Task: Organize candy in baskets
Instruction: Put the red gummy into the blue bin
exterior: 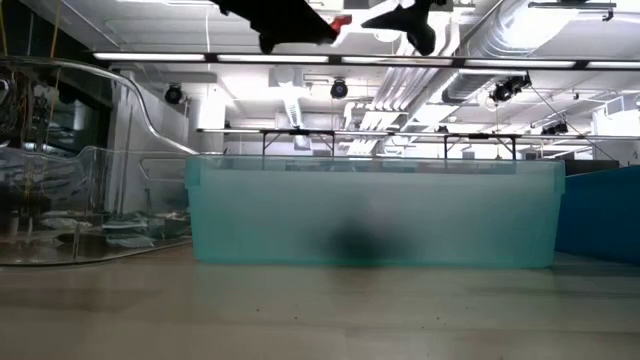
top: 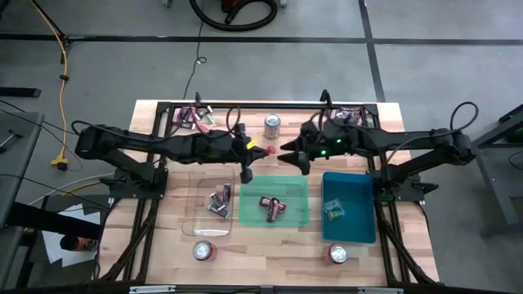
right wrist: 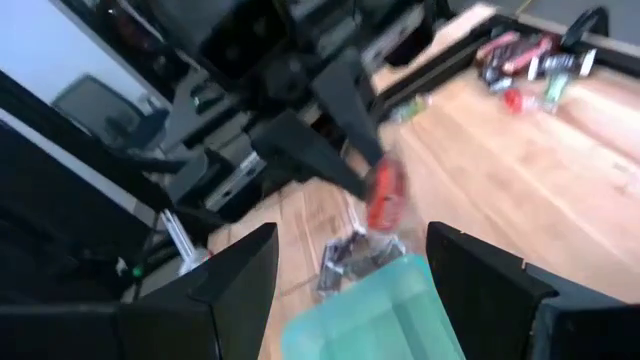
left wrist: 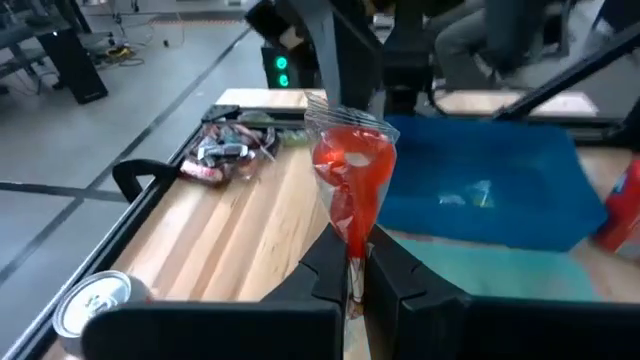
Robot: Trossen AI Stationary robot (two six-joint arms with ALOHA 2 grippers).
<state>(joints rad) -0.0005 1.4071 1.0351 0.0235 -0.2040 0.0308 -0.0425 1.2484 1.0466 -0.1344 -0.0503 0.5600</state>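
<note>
The left gripper (left wrist: 352, 262) pinches a red candy (left wrist: 353, 170), raised above the green basket's (top: 296, 219) far edge. Its clear, crinkled wrapper fans upward. The right gripper (right wrist: 350, 262) is partly open just beside it.

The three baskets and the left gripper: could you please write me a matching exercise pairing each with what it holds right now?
Things:
1. clear basket
2. green basket
3. teal-blue basket
4. left gripper

Contents:
A. one small light-coloured candy
B. a red-wrapped candy, pinched between shut fingers
C. dark, silvery candies
D. maroon-brown candies

Pairs: 1-C, 2-D, 3-A, 4-B
</note>
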